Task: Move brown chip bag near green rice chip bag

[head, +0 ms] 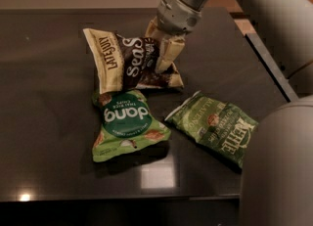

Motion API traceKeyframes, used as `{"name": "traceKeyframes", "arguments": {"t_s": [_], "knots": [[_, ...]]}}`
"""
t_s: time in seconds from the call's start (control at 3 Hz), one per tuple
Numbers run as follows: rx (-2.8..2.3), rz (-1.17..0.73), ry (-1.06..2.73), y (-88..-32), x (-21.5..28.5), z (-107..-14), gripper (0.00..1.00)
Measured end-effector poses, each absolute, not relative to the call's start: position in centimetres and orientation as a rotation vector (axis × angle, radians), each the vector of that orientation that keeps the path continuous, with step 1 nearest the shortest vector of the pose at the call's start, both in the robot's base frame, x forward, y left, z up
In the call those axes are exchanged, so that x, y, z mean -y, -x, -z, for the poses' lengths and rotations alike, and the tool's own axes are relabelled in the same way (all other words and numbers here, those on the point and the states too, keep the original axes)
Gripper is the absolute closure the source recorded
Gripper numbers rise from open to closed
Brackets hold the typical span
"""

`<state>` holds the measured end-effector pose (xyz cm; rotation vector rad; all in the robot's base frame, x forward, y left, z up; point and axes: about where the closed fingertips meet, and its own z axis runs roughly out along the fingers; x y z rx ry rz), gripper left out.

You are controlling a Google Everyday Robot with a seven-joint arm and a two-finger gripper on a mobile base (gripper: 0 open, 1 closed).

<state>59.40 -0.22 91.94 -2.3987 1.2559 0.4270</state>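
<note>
The brown chip bag (pixel 128 62) lies crumpled on the dark table (pixel 44 122), its "Late July" end tilted up at the left. Its lower edge touches the top of the green rice chip bag (pixel 126 124), which lies flat just in front of it. My gripper (pixel 164 49) comes down from the upper right and is open around the right part of the brown bag. One cream finger (pixel 171 54) shows in front of the bag, and the other is behind it.
An olive-green "Kettle" bag (pixel 215 127) lies to the right of the green rice chip bag. My arm's grey body (pixel 279 171) fills the right side. The table's right edge (pixel 271 68) runs along it.
</note>
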Motion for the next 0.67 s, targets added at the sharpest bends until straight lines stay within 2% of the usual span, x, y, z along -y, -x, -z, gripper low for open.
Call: {"name": "traceKeyframes", "arguments": {"t_s": [0.33,0.67], "knots": [[-1.252,-0.405,2.371,-60.2,-0.4,-91.94,0.0],[-1.249,-0.391,2.353,-60.78,-0.9,-91.88,0.0]]}}
